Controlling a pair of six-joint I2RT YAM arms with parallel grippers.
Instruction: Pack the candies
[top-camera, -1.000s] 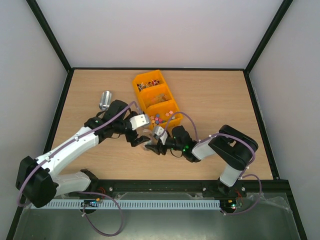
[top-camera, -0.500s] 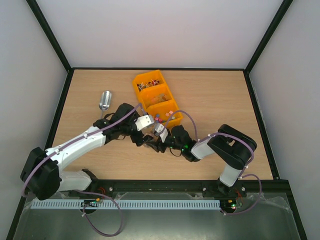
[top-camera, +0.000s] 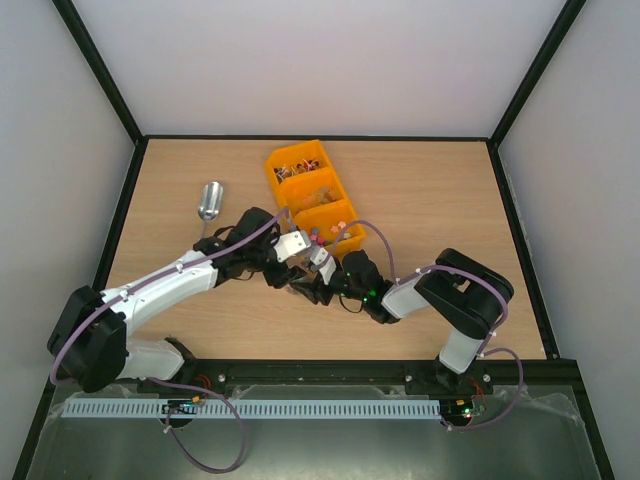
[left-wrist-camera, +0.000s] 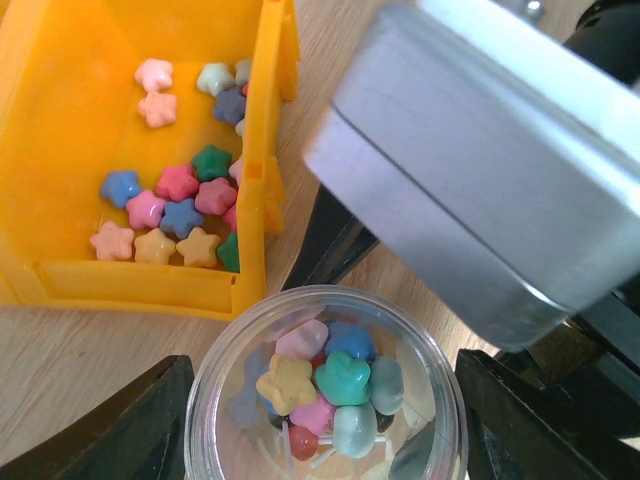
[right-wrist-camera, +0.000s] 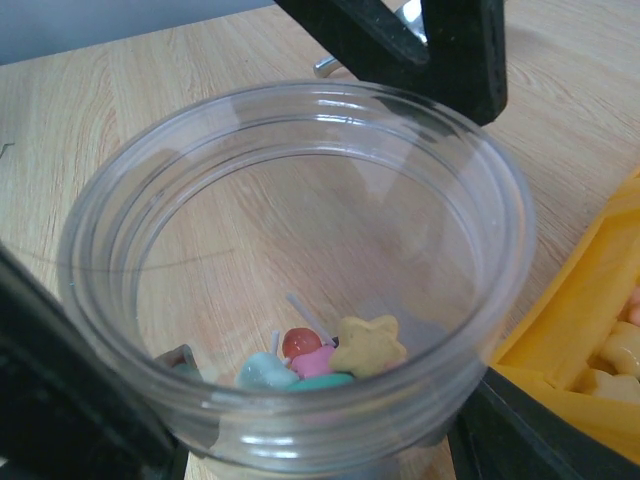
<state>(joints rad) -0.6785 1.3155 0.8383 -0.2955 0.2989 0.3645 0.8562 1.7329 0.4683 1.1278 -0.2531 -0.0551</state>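
A clear jar (left-wrist-camera: 228, 330) stands on the table beside the orange bin, with star-shaped and round candies (left-wrist-camera: 343, 380) in pink, blue, yellow and green at its bottom. My left gripper (left-wrist-camera: 325, 420) straddles it, one black finger against each side of the rim. My right gripper (right-wrist-camera: 300, 430) is also shut on the jar (right-wrist-camera: 300, 100) from the other side. In the top view both grippers (top-camera: 296, 276) (top-camera: 316, 284) meet in front of the bin. More candies (left-wrist-camera: 175, 200) lie in the bin's nearest compartment.
The orange bin (top-camera: 292, 200) has three compartments, all holding sweets. A silver metal scoop (top-camera: 210, 200) lies on the table to its left. The right wrist's grey housing (left-wrist-camera: 470, 170) hangs close over the jar. Black frame rails border the table.
My left arm has swung right to the jar and its jaws have narrowed onto the jar's sides. The right arm and the jar have stayed put.
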